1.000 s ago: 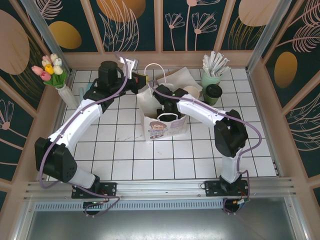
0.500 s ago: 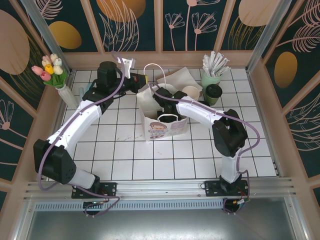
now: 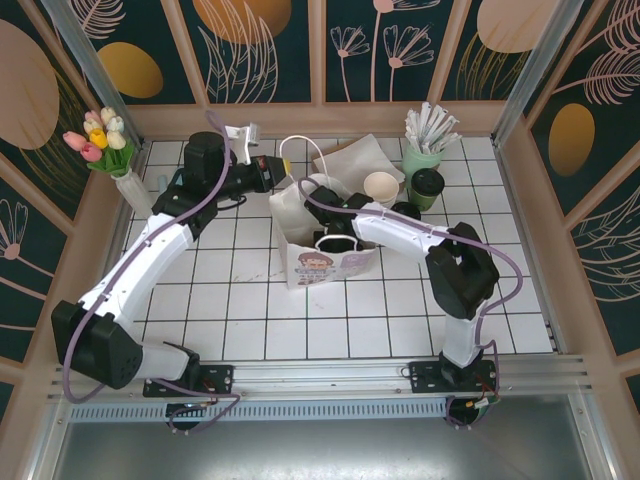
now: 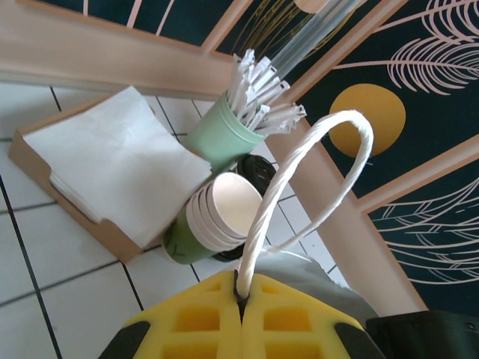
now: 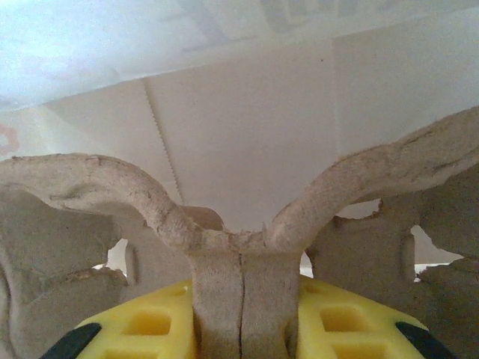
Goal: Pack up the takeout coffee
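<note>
The takeout coffee (image 3: pixel 426 186), a dark green cup with a black lid, stands at the back right beside a mint green stick holder (image 3: pixel 422 155); in the left wrist view its lid (image 4: pixel 258 172) peeks out behind stacked cups. A white paper bag (image 3: pixel 322 262) stands mid-table. My left gripper (image 3: pixel 275 172) (image 4: pixel 241 299) is shut on the bag's white rope handle (image 4: pixel 299 172), holding it up and to the left. My right gripper (image 5: pixel 241 299) reaches down inside the bag, its fingers around the middle post of a brown pulp cup carrier (image 5: pixel 112 187).
A stack of cream-rimmed cups (image 3: pixel 381 187) (image 4: pixel 221 217) lies next to the coffee. A tray of white napkins (image 3: pixel 355 157) (image 4: pixel 105 164) sits behind the bag. A vase of tulips (image 3: pixel 110 150) stands at the back left. Wooden walls ring the tiled table.
My left gripper has pulled the rope handle leftward, and the bag's mouth has stretched and leaned that way. My right arm has shifted slightly inside the bag with the carrier.
</note>
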Robot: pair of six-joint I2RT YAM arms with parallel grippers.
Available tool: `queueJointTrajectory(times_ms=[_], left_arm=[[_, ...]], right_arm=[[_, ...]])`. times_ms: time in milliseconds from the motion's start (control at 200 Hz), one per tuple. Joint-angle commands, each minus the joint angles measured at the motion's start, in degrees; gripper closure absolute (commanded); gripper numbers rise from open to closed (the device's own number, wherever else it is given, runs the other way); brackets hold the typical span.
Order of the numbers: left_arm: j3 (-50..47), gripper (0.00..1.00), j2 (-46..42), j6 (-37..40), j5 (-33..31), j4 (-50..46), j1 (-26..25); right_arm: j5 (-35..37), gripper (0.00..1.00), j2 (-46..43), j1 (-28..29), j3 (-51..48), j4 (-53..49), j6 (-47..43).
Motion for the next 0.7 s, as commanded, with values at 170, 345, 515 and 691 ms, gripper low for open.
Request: queueJointTrajectory(times_ms=[170,345,515,691], left_arm=[[-2.0,1.00,-2.4,-3.1,1.0,-0.2,0.0],[-0.1,1.00,-0.8,-1.4,0.1,-1.0,0.0],[0.9,1.00,0.3,-0.5,-0.5,-1.4,0.0],[1.0,1.00,0.6,-0.1,-1.4,-1.6,0.0]], right_arm=[[0.5,0.59,2.6,0.2,1.4,-0.5,-0.1],[1.9,0.33,1.8,1.0,7.1,-5.2,-5.0],[2.0,0.21,1.4,1.4,10.5,-8.1,-6.8],[5.4,0.29,-0.1,1.8,8.0,-6.5,-5.0]])
